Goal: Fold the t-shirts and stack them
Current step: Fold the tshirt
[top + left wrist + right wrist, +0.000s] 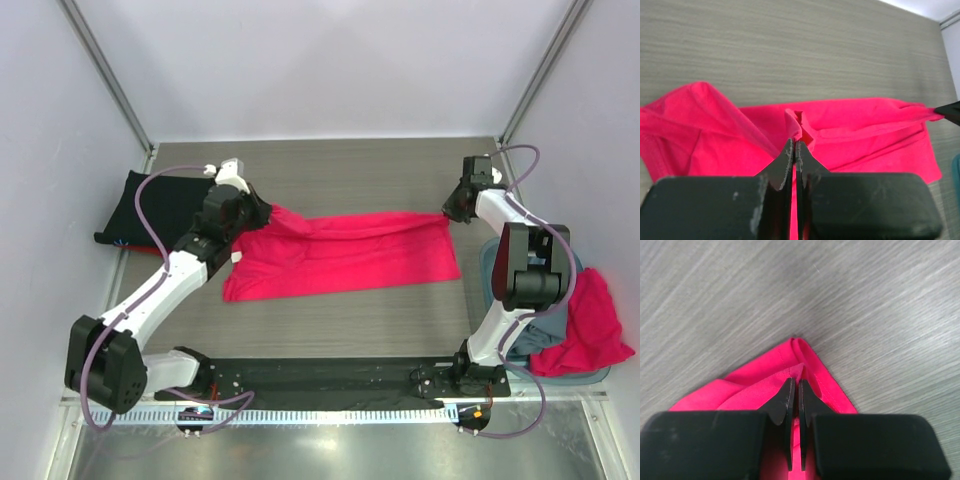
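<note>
Nearest us, the black base plate carries both arms at the near edge of the table. At far left we note a folded black t-shirt lying flat, close beside the left arm.

The left gripper has its jaws pressed together on a raised fold of the pinkish-red t-shirt, at the shirt's far left corner. The shirt lies spread across the middle of the table, its far edge drawn between the two claws. The right gripper pinches the far right corner, jaws almost meeting with cloth between them.

At right, a grey-blue tray holds more cloth, including a red garment.

Risks, in our judgement:
- Each pinch takes only a thin bite, so uneven pulling could slip a corner free.
- The bunched left side may make the fold land crooked.
- A sweep of the left arm could drag the black t-shirt out of place.
</note>
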Robot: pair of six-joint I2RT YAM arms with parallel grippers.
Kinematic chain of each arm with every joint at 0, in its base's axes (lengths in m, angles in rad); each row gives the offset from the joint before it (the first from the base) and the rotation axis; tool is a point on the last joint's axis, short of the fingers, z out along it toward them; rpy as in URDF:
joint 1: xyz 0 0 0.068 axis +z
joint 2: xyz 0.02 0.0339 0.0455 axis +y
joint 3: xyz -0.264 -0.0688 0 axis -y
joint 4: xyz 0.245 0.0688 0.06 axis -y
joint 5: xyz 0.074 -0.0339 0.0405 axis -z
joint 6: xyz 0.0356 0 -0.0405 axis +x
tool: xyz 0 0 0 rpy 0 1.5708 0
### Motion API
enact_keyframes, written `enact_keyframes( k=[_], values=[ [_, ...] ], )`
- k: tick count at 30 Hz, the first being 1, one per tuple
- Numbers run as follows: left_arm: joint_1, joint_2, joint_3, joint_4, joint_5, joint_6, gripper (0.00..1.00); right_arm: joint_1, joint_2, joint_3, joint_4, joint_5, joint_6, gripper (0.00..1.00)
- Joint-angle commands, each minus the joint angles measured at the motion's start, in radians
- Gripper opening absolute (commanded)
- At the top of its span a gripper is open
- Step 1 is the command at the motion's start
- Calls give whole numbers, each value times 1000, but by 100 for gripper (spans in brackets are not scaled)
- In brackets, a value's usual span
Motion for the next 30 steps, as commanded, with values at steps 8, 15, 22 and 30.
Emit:
enact_keyframes(
  k=[8, 15, 22, 30],
  values=[
    [-39, -160, -124, -34, -43, -10, 0, -7, -65, -66, 55, 48, 31, 5],
    [-60, -250, -185, -68, -70, -15, 0, -7, -95, -141, 97, 57, 51, 6],
    [-66, -310, -206, -91, -98, -19, 0, -8, -105, -165, 98, 63, 54, 8],
    [-72, -377, -214, -132, -113, -25, 0, -8, -116, -141, 86, 71, 44, 11]
  ],
)
